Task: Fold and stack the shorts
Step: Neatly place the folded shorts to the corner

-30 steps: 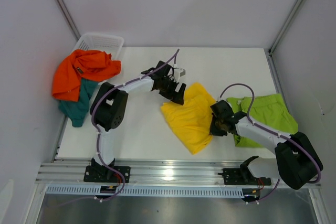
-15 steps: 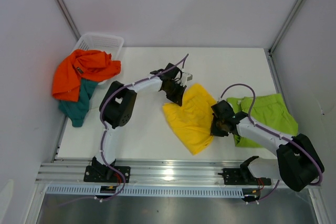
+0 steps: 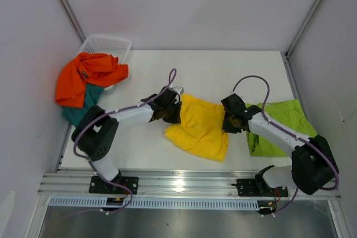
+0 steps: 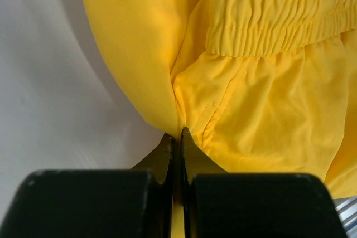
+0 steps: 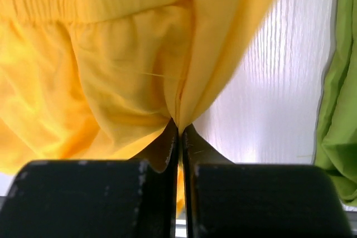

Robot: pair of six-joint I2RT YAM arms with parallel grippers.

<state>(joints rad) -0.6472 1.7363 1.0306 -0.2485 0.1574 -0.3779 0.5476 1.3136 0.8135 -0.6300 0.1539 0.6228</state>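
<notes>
A white tabletop (image 3: 223,71) seen from above, with two robot arms reaching in from its near edge. The yellow shorts (image 3: 201,126) lay at the centre, stretched out between the two arms. Whether their lower edge rested on the surface or hung just clear could not be told.

To the right, partly under the right arm, the lime green shorts (image 3: 287,121) lay flat on the tabletop. At the far left edge, the orange shorts (image 3: 89,76) sat crumpled on top of the teal shorts (image 3: 78,114). Both spilled from a white mesh basket (image 3: 111,43) in the far left corner.

The left tool (image 3: 174,111) was closed tight on a pinch of yellow cloth at the left side of the garment. The right tool (image 3: 227,122) was closed the same way on its right side. In both wrist views the jaws met with only a thin fold of fabric between them, just below the elastic waistband (image 4: 279,20).

The step in hand appeared to be spreading the yellow pair flat before folding it. The orange and teal pairs looked untouched.

The next move likely called for both arms to travel together at equal tension. That way the cloth would settle smooth, without slipping from either pinch or bunching in the middle.
</notes>
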